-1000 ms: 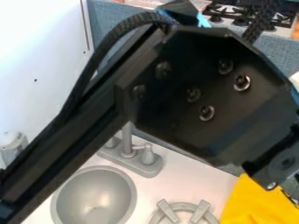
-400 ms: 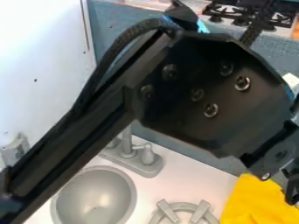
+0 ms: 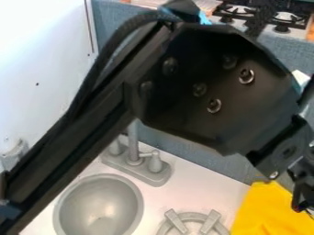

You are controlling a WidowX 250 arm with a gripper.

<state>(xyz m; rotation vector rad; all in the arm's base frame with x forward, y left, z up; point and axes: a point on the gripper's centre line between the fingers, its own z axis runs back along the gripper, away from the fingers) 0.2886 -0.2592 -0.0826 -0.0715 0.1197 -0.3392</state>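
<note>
Camera view: near the pincer [image 3: 301,202], whose state cannot be determined, the yellow cloth [image 3: 260,213] is being judged light, soft and best gripped at its upper edge.

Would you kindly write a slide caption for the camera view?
Black robot arm slanting across a toy kitchen, with grey sink, faucet and burner below, yellow cloth at lower right.
</note>
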